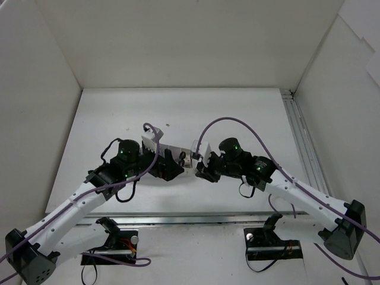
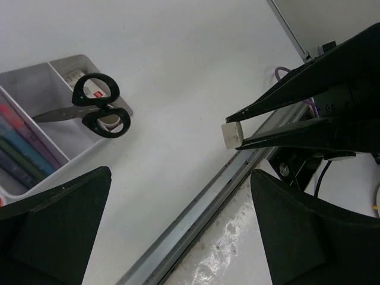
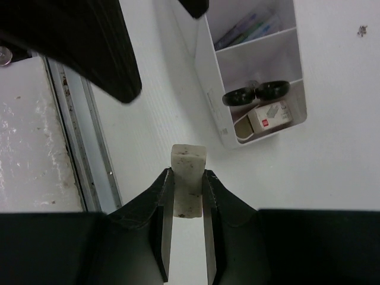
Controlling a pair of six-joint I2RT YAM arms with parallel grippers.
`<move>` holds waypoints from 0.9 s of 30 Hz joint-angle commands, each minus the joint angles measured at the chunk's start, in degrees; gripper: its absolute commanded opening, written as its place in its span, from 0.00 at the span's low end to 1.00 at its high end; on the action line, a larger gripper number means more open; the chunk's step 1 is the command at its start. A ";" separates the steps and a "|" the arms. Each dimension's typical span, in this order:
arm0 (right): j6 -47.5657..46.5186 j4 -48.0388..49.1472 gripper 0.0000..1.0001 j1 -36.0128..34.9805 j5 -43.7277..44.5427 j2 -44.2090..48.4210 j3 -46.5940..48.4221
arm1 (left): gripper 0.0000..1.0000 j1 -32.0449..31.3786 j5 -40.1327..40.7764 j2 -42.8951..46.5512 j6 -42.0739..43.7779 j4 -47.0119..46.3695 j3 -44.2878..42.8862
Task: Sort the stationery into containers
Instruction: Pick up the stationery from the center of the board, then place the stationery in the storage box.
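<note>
Top view, grip: the right hand [image 1: 191,161] is clenched on a small pale eraser [image 1: 186,159] and holds it over the tabletop [image 1: 237,113], between the two arms.
Top view, container: the white organizer [image 1: 153,141] lies just left of the eraser. It is mostly hidden under the left arm [image 1: 127,157], but black scissor handles and a boxed eraser can be seen in it.
Left wrist view, hand: the left hand [image 2: 178,178] is released, with its fingers wide apart and nothing between them. I judge it moves in to take the eraser from the other hand.
Left wrist view, container: black-handled scissors [image 2: 98,107] lie in the end compartment, the handles over a boxed eraser [image 2: 83,83] and the blades pointing to the next compartment. Coloured markers [image 2: 24,148] lie side by side further along.
Right wrist view, grip: the eraser is pinched at its lower part and its top end is free, probably so that the left hand can take it.
Right wrist view, target: the end compartment is ahead and to the right, apart from the eraser. Because an eraser already lies there, I judge that this one belongs there too.
</note>
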State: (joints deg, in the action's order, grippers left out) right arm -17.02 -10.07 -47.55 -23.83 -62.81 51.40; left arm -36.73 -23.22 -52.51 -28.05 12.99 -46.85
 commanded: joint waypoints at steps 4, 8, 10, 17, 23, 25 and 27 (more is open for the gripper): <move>-3.29 8.65 0.00 -2.81 2.66 -2.23 4.07 | 1.00 -3.08 -0.96 -4.88 0.02 -6.23 -3.95; -2.94 11.47 0.00 -3.60 2.30 -2.58 3.71 | 0.95 -3.61 0.54 -7.43 -0.07 -5.52 -5.18; -3.29 11.82 0.00 -3.52 1.78 -2.58 3.89 | 0.92 -3.61 0.81 -7.78 -0.33 -6.22 -5.09; -3.90 11.74 0.00 -3.95 2.65 -3.64 3.98 | 0.80 -3.61 -0.68 -7.44 -1.30 -7.54 -5.09; -4.08 11.29 0.00 -4.04 3.89 -2.85 2.75 | 0.82 -3.61 1.16 -3.66 -2.53 -7.19 -4.57; -3.90 11.30 0.00 -3.96 3.80 -2.85 2.66 | 0.82 -3.61 1.60 -2.95 -2.62 -7.37 -4.30; -3.90 11.30 0.00 -4.04 3.27 -3.02 2.92 | 0.82 -3.61 2.04 -2.95 -2.62 -7.72 -4.21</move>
State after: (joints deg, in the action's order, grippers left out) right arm -20.25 -2.57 -51.11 -20.38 -66.35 52.80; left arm -40.14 -22.24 -56.69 -29.91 9.89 -48.23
